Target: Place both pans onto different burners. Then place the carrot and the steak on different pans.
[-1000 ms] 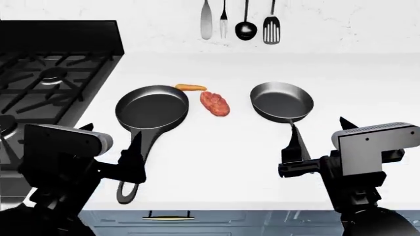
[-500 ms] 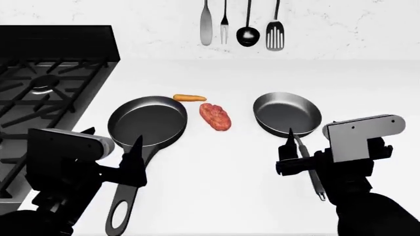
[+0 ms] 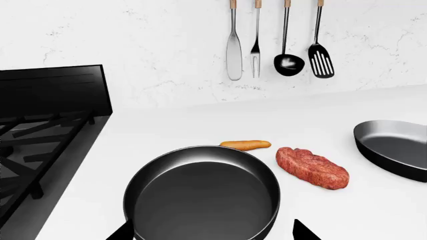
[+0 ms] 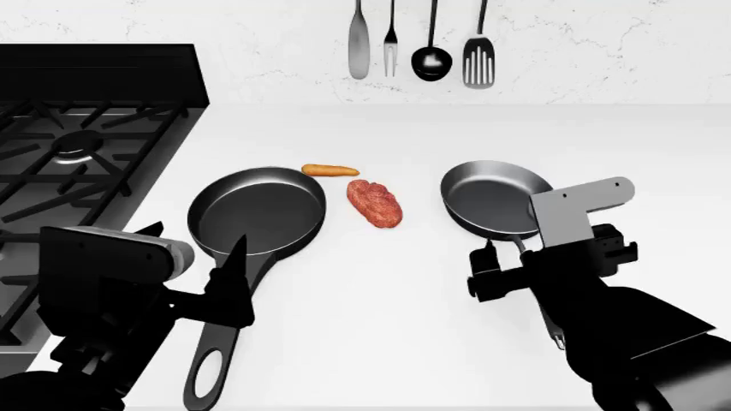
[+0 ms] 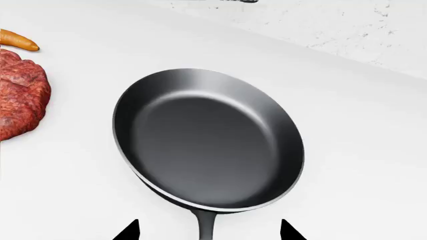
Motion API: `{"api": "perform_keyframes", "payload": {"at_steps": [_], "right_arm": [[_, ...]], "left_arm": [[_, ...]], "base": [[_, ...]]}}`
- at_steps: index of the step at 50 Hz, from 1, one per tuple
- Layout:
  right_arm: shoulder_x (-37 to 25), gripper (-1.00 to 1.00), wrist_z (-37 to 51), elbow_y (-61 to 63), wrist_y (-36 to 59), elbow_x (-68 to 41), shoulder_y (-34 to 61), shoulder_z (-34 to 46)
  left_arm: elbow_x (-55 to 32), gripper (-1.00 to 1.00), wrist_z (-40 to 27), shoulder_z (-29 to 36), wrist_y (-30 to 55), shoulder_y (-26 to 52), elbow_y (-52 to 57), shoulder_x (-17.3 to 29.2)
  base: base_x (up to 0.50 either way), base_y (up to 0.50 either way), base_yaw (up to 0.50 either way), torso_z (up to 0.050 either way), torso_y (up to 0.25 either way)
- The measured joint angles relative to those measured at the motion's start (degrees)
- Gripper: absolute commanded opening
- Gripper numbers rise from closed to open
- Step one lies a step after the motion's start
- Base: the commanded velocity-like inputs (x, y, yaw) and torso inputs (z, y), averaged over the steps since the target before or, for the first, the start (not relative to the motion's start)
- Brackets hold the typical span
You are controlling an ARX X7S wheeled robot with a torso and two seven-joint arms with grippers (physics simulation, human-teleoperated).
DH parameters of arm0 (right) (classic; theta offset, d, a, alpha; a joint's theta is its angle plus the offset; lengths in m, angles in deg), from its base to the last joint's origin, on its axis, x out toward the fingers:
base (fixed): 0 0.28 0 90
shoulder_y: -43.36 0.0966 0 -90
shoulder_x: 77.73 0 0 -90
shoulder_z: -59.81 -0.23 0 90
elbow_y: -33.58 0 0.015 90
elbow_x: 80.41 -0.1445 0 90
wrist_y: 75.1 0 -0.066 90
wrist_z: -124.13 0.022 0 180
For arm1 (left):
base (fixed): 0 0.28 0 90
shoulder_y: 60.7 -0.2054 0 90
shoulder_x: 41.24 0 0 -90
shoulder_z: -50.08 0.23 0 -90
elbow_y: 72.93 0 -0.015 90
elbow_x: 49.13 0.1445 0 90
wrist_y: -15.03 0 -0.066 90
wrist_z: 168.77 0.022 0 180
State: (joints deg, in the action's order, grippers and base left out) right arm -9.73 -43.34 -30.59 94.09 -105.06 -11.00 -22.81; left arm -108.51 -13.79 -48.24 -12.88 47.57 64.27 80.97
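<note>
- The black pan (image 4: 256,212) lies on the white tabletop (image 4: 377,291) just beside the stove (image 4: 68,171), its broad loop-ended handle (image 4: 211,360) running toward the near edge.
- The grey pan (image 4: 494,199) sits right of centre, its thin handle (image 5: 205,226) also pointing toward the near edge.
- Between the 2 pans lies the steak (image 4: 375,203), long axis slanting from far-left to near-right; the carrot (image 4: 329,169) lies crosswise just behind it, apart from it.
- Left pincer (image 4: 188,265) is spread, hovering above the black pan's handle near the bowl.
- Right pincer (image 5: 208,230) is spread, its tips either side of the thin handle, not touching it.
- Bare white tabletop stretches behind the pans to the back wall.
</note>
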Motion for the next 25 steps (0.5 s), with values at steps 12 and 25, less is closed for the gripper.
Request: {"api": "perform_keyframes", "payload": {"at_steps": [12,25], "right_arm": [[0.4,1.00,-1.1,-6.2,-2.1,0.0,0.5,1.5],[0.7,-1.00,-2.5,-10.1,-6.1,-0.5,0.9,1.5]], "left_arm": [[0.1,1.00,-0.2,0.2,-0.5,-0.3,0.0,0.1],[-0.1,1.00,-0.7,0.6,-0.6,-0.1,-0.1,0.3]], "base": [[0.00,0.00,0.00,0.000,0.000],[0.00,0.00,0.00,0.000,0.000]]}}
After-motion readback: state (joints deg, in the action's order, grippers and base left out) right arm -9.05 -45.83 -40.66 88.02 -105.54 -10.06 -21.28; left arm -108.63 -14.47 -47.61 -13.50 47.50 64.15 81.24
